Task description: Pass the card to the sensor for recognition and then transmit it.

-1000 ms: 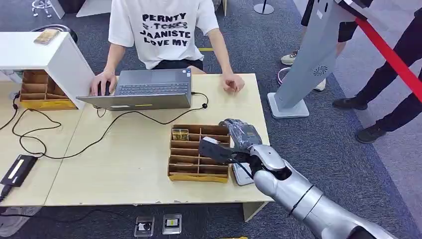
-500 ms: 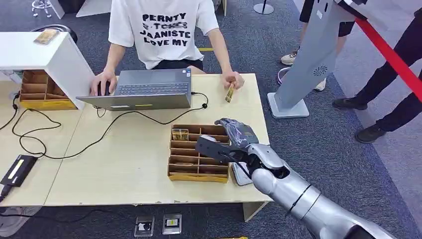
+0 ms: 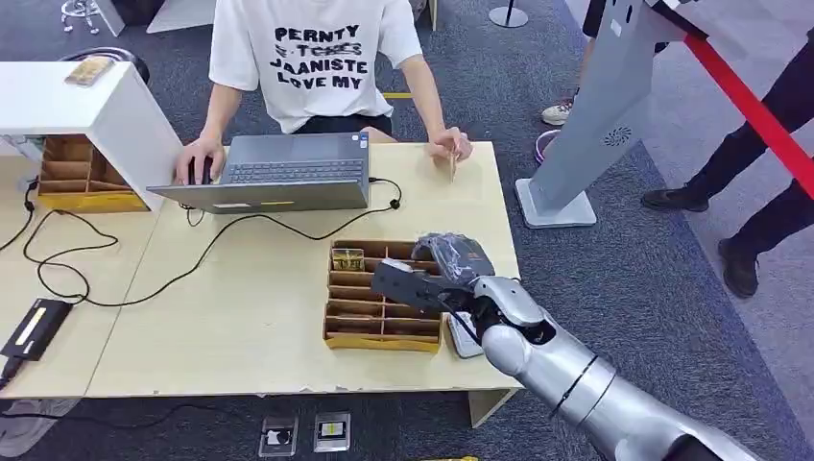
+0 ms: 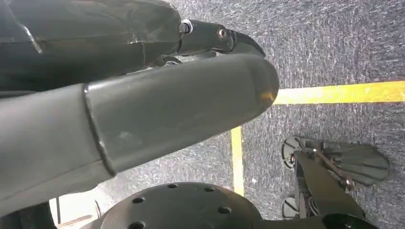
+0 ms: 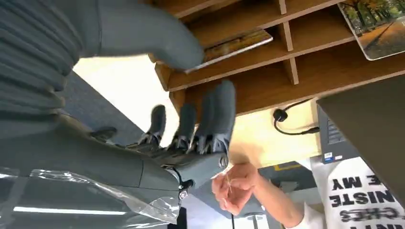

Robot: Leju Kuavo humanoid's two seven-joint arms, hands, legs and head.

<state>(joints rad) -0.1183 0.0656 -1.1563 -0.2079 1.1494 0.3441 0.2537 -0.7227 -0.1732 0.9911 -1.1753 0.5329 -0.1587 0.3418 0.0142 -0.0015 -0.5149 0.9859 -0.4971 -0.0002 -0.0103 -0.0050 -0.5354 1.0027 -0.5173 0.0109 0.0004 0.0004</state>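
Two hands: the left hand [image 4: 143,109] hangs by the robot's side over the floor; I cannot tell how its fingers lie.
Power adapter: a black box [image 3: 35,327] on the surface's left end, cabled up, for the laptop.
Laptop [image 3: 278,173]: a seated person works at it.
Wooden organiser [image 3: 382,296]: sits mid-surface, its slots keeping cards apart and reachable.
Card [image 5: 234,44]: stands upright in a slot, just past the thumb, not yet gripped.
Right hand [image 3: 443,272]: hovers over the organiser's right side, fingers [image 5: 217,112] partly closed and holding nothing, apparently poised to pick.
Second card [image 3: 452,165]: held by the person's hand.
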